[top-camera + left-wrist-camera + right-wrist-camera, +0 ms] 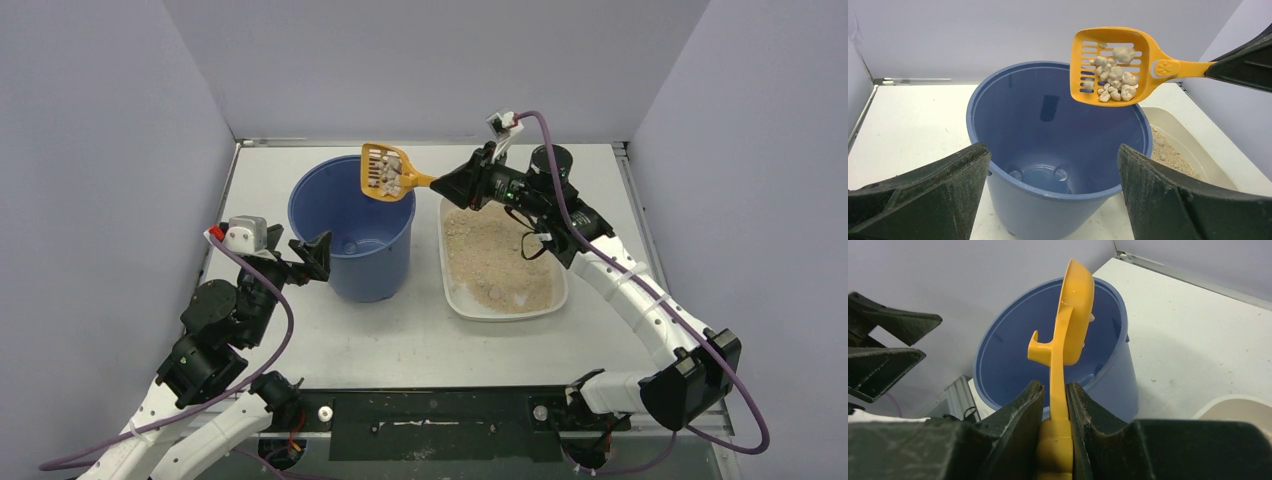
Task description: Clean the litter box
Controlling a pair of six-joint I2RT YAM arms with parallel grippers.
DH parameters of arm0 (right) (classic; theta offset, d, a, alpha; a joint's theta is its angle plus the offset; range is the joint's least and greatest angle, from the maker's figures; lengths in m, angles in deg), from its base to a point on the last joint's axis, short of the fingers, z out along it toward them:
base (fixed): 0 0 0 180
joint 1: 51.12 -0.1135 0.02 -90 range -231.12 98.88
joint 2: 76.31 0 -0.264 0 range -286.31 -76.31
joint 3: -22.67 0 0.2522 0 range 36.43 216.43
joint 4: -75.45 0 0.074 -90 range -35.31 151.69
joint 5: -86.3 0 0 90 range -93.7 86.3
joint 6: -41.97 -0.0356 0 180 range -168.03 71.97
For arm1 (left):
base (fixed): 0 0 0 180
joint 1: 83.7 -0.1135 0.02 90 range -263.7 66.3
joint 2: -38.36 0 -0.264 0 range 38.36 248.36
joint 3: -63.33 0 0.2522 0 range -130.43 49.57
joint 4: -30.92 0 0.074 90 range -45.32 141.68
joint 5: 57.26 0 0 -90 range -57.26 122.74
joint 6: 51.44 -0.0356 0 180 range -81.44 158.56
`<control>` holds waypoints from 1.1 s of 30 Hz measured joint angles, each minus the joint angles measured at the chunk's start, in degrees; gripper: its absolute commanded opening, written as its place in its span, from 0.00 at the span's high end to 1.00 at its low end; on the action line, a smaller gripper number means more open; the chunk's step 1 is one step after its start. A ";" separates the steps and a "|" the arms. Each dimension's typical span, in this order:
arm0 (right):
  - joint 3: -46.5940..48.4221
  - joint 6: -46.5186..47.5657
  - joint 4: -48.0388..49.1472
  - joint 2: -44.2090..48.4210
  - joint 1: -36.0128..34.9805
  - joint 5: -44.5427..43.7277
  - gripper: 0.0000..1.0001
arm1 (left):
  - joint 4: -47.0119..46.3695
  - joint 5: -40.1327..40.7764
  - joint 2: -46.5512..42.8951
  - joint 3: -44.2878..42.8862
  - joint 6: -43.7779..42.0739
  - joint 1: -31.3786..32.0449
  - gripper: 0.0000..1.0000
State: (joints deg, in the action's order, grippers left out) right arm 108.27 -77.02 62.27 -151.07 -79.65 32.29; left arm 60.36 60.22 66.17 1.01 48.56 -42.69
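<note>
The right end effector (pixel 1054 390) is clamped on the handle of the orange scoop (pixel 385 172), its two fingers pressed flat against either side of the thin handle. The scoop head hangs above the far right part of the blue bucket (pixel 370 270), and a pile of pale clumps (pixel 1113 80) sits in its slotted bowl. Just right of the bucket, on the worktop (pixel 400 340), lies the litter box (pixel 468 302), a shallow white tray with tan sand heaped unevenly inside; the right arm reaches over its far end.

The left end effector (pixel 312 250) hovers beside the near left wall of the bucket with its fingers wide apart, holding nothing.

The step in hand looks like the dump: the load is lifted out of the sand and carried over the bucket. The next move calls for rolling the wrist so the clumps slide off. Since the scoop sits close to the rim, nudging it toward the bucket's middle first would likely keep pieces from dropping onto the worktop.
</note>
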 measured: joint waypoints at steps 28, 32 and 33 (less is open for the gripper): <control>8.90 60.41 -15.61 -1.44 -29.44 -33.86 1.00 | -0.02 -0.04 0.00 0.02 0.07 -0.37 0.03; 8.52 65.29 -15.39 -1.03 -30.99 -37.35 1.00 | -0.04 -0.04 0.00 0.02 0.07 -0.37 0.03; 8.37 66.18 -15.30 -0.76 -31.30 -38.05 1.00 | -0.02 -0.04 0.00 0.02 0.07 -0.37 0.03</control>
State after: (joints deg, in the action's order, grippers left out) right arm 116.64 -10.84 46.97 -151.83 -110.95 -5.76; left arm 60.34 60.18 66.17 1.03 48.62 -43.06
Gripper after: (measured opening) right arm 0.217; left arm 0.973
